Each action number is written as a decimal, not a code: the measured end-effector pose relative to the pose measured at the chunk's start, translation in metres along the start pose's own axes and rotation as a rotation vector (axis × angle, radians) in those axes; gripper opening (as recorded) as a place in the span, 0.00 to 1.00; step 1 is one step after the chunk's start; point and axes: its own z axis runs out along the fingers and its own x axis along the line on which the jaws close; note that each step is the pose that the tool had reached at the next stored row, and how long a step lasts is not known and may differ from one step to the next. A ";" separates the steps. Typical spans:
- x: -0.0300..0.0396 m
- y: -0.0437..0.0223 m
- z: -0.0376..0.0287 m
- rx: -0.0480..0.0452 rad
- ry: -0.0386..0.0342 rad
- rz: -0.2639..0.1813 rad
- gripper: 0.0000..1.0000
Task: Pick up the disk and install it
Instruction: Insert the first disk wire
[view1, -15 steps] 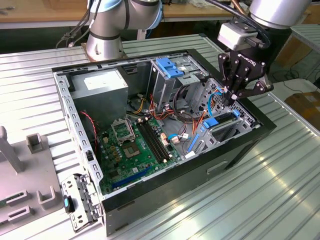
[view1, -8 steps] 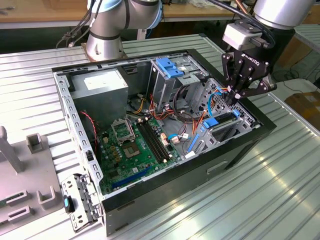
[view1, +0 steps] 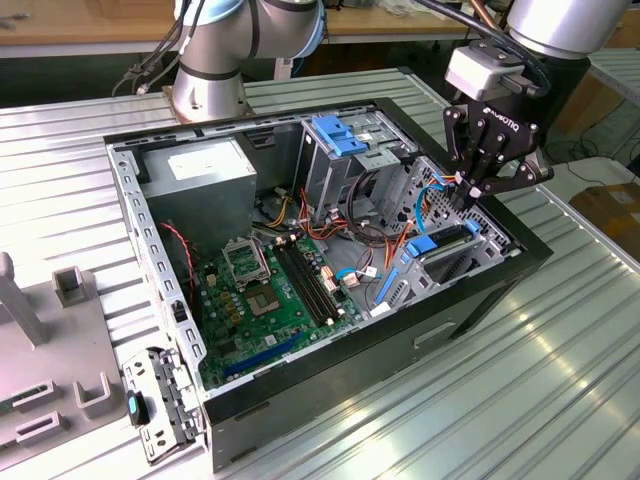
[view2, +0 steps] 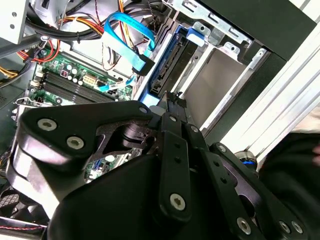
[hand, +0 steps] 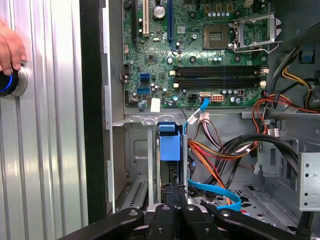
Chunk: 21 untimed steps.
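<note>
Disk (view1: 447, 243) is seen standing on edge in the drive bay of the open computer case (view1: 330, 385), at the end opposite the power supply (view1: 195, 180). It is not gripped by the gripper (view1: 466, 200), whose jaws are drawn narrowly together near its upper end. A motherboard (view1: 265, 290) and cables are housed inside the case. The disk's label is hidden, and the power supply's sticker cannot be read.

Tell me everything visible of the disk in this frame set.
The disk stands on edge inside the drive bay, a thin dark slab framed by blue plastic rails, with a blue tab at one end. Grey metal walls flank it, a blue flat cable hangs close by, and the end effector sits at its other end; contact is unclear.
</note>
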 end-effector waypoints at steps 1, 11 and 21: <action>0.0000 0.0000 0.0000 0.0000 0.0000 0.000 0.11; -0.0004 -0.0148 0.0022 0.0071 -0.0038 -0.106 0.11; -0.0010 -0.0328 0.0047 0.0211 -0.0123 -0.314 0.11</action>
